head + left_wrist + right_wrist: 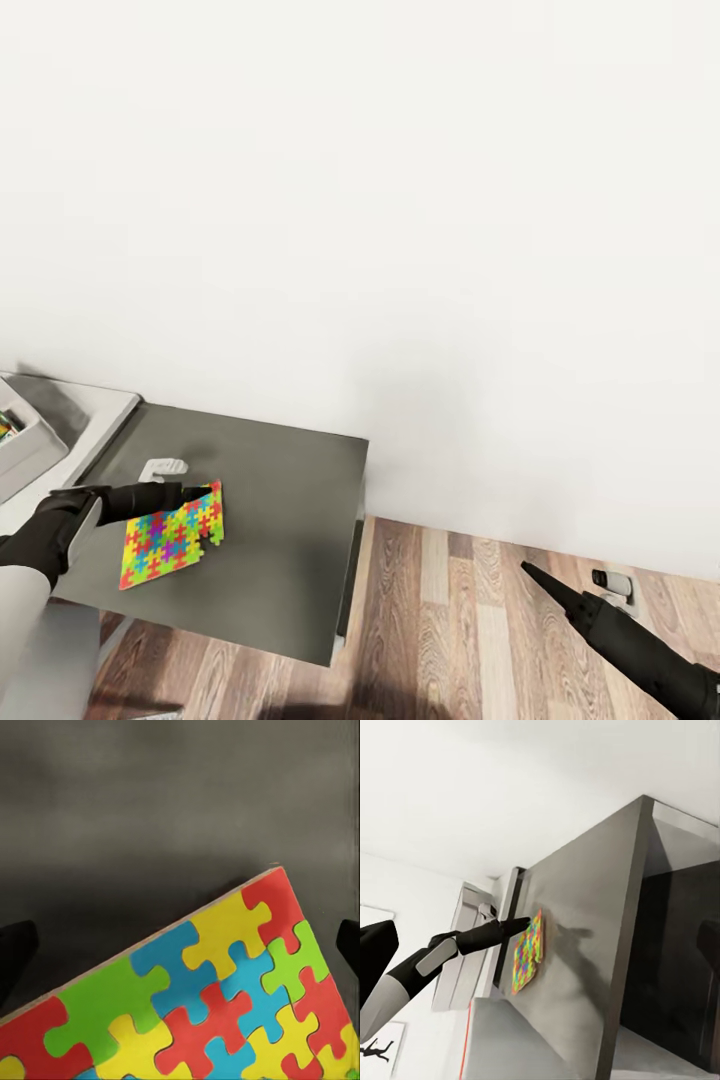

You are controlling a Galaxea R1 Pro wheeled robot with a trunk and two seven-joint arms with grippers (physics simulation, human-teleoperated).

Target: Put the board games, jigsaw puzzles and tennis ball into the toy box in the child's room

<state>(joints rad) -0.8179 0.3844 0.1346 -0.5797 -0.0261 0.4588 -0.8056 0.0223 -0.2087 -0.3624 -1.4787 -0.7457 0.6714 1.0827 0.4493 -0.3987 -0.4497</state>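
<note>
1. Where the dark grey top of the table [270, 520] fills the lower left of the head view, a jigsaw puzzle [172, 533] lies flat on it, a sheet of red, yellow, blue and green pieces, set at a slant to the table's edges
2. The left gripper [196, 491] reaches in from the left edge of that frame, its dark fingertips at the puzzle's upper edge; in the left wrist view the two tips sit at the far left and far right edges of the frame, spread wide, with the puzzle [217, 997] between them across the lower half, lying on the table [150, 810]
3. Whether the fingers touch the sheet cannot be told
4. The small white object [163, 467] just above the left gripper in the head view is part of that gripper, its wrist camera
5. At the left edge of the head view, on the lighter grey part of the table, part of the toy box [30, 440] shows, with something coloured inside it
6. The right gripper [548, 585] hangs at the lower right of the head view over the wooden floor [450, 620], well apart from the table; there its fingers look pressed into one point, while the right wrist view shows dark tips at both side edges, so its state cannot be told
7. The right wrist view also shows the puzzle [528, 951] on the table [585, 915], the left gripper [521, 922] at its edge
</note>
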